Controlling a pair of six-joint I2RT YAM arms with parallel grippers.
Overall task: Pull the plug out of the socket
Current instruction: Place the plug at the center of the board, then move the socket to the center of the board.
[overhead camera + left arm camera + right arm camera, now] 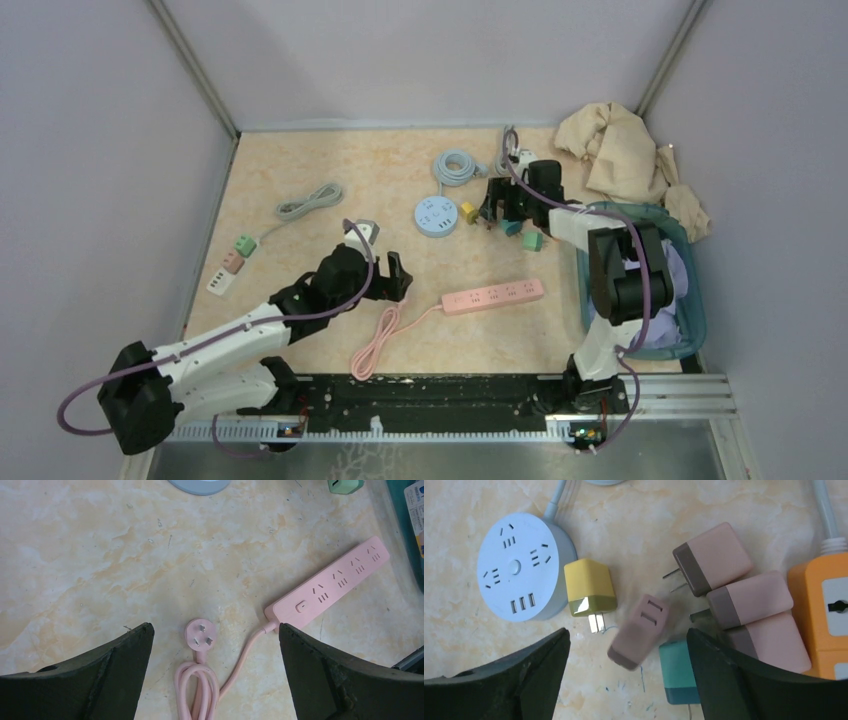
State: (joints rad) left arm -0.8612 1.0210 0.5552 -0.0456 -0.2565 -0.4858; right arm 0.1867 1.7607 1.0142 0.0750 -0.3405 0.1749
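Note:
My right gripper [627, 633] is open above a cluster of loose plugs. A pink plug [639, 631] lies tilted and blurred between its fingers, touching neither. A yellow plug [589, 587] lies prongs out beside the round blue socket [519, 567], not plugged in. A teal plug [679, 677] sits by the right finger. Pink plugs [749, 600] lie next to an orange socket [824, 615]. My left gripper [215, 626] is open and empty over the pink strip's own plug [200, 635] and coiled cord. In the top view a small white strip [220, 282] at the left holds a green plug [245, 243] and a pink plug.
The pink power strip [493, 296] lies mid-table with no plugs in it. Grey cables [458, 167] lie at the back. A beige cloth [620, 150] and a teal basket [694, 300] stand at the right. The walls close in on three sides.

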